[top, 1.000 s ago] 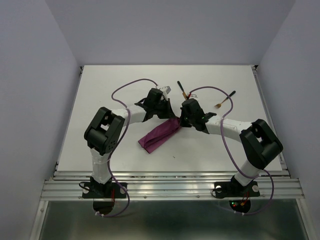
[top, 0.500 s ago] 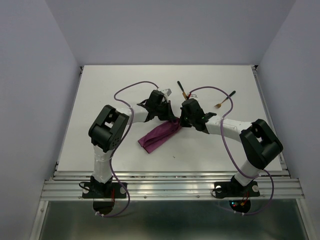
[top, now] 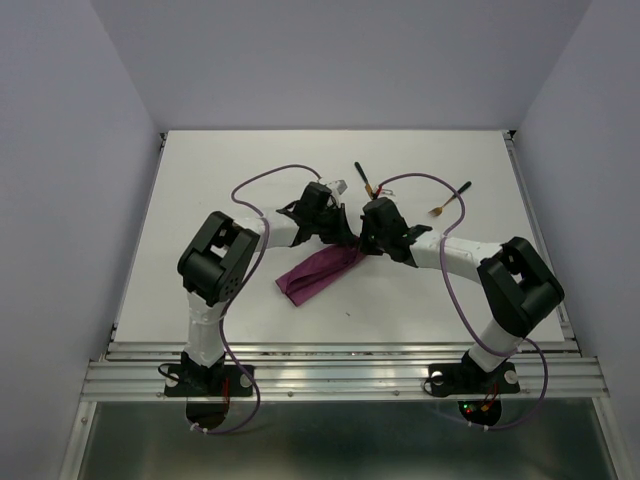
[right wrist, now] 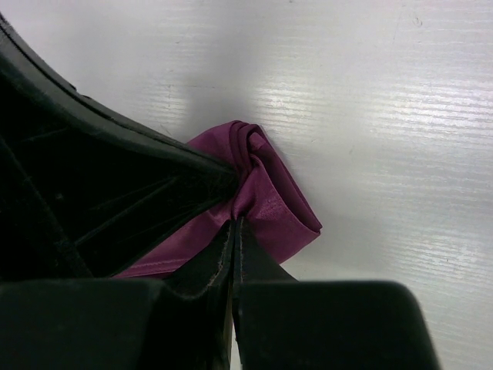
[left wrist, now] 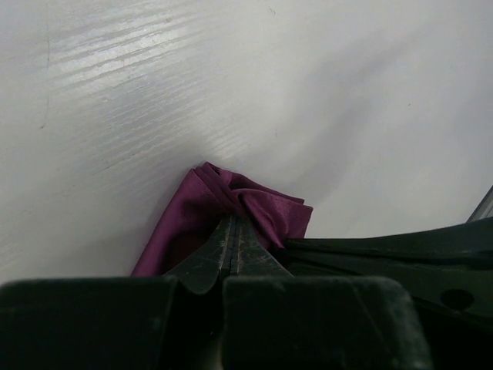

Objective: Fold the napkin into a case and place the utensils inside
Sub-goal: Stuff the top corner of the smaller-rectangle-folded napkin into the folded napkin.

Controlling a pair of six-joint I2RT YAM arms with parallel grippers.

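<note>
- My left claw [left wrist: 233, 221] is closed tight. Its two dark fingers pinch a bunched end of the thin, slightly shiny, dark magenta-purple cloth napkin [left wrist: 258, 206].
- My right claw [right wrist: 234, 225] is clamped the same way, fingertips together on that same gathered end. The cloth folds over itself in a small roll just past my tips.
- Overhead, the napkin lies as a narrow folded strip set diagonally on the flat white table [top: 200, 200], near its middle.
- The strip's near-left end rests flat on the surface. Its far-right end is drawn up where my two claws meet, almost tip to tip.
- The two slender black-handled utensils with gold-orange ends both lie outside the cloth, on bare table.
- The first utensil [top: 364, 181] lies just beyond my claws, angled, with its gold end nearer to me.
- The second utensil [top: 452, 200] lies farther right, well apart from the napkin, with its gold end toward the near-left.
- The ends are too small for me to tell which is the knife.
- A thin purple cable [top: 268, 177] arcs over my left arm, and another runs along my right.
</note>
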